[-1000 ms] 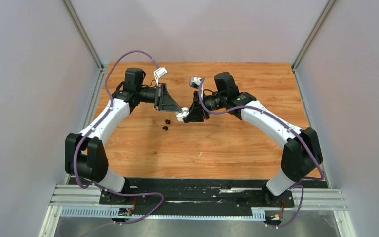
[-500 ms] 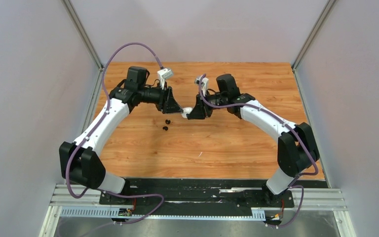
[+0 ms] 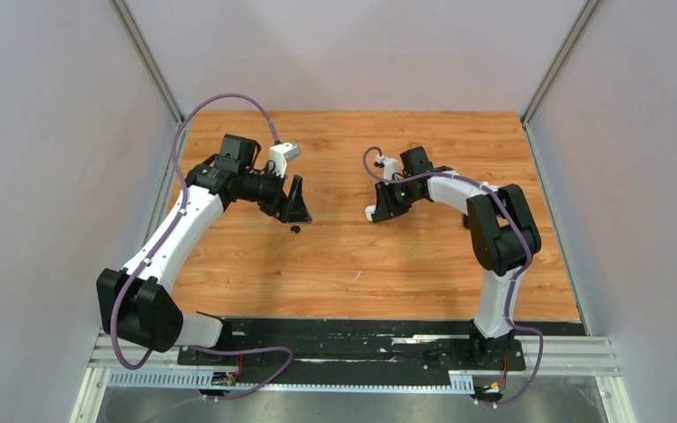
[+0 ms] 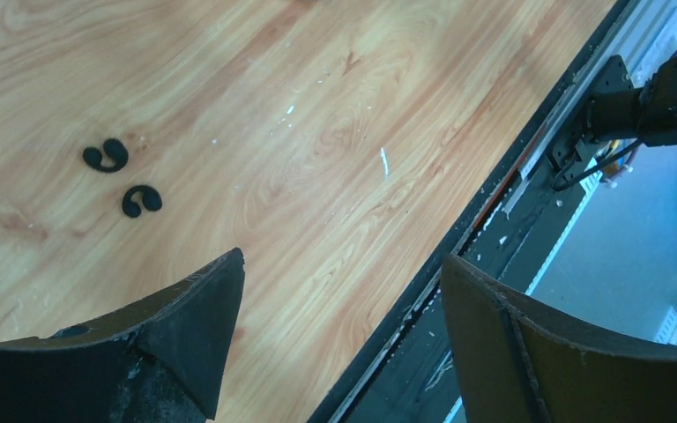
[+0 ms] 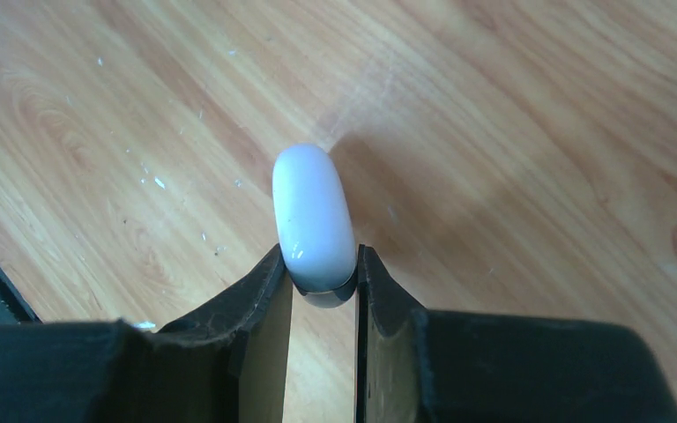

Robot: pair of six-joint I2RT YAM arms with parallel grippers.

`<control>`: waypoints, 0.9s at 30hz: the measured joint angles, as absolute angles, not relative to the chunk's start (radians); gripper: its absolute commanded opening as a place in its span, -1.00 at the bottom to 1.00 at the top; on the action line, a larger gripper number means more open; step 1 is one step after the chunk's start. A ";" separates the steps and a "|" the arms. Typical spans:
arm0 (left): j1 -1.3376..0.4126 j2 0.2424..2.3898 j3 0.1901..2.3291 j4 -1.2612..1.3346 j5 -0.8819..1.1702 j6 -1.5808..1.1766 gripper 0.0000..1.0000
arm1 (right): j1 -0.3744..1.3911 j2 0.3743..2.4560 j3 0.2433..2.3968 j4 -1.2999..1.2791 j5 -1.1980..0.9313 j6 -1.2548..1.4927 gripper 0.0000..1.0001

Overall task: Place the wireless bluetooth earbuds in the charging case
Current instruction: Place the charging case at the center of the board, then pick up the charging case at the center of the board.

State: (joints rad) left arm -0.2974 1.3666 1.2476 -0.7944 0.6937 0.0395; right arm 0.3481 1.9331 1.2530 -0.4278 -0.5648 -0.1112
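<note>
The white, pebble-shaped charging case (image 5: 313, 216) looks closed and is pinched at its dark lower end by my right gripper (image 5: 322, 256), just above the wooden table. In the top view the case (image 3: 371, 212) shows as a white spot at the right gripper (image 3: 379, 210), right of centre. My left gripper (image 4: 342, 260) is open with nothing between its fingers, and only table and rail show beyond them. From above, the left gripper (image 3: 297, 210) hangs over the table's left-centre, well apart from the right one. The wireless bluetooth earbuds are on the table.
The two small black curved earbuds (image 4: 106, 156) (image 4: 141, 201) lie on the table near the left gripper; one shows from above (image 3: 295, 229). A black rail (image 4: 511, 194) runs along the table's near edge. Grey walls close in both sides.
The grippers, which met at the case over the table's middle, have drawn apart. The left one opened and moved back left. The right one carried the case right and lower.
</note>
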 measured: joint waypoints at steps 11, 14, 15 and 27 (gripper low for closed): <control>-0.241 1.350 1.232 -0.818 0.721 0.031 1.00 | 0.280 1.966 1.299 -0.404 -0.492 -0.152 0.33; -0.241 1.352 1.238 -0.820 0.708 0.032 1.00 | 0.236 1.895 1.254 -0.411 -0.456 -0.160 0.37; -0.241 1.355 1.245 -0.821 0.701 0.035 1.00 | 0.213 1.848 1.227 -0.414 -0.441 -0.163 0.36; -0.241 1.435 1.311 -0.805 0.783 0.037 0.98 | 0.051 1.528 0.998 -0.396 -0.037 -0.112 0.22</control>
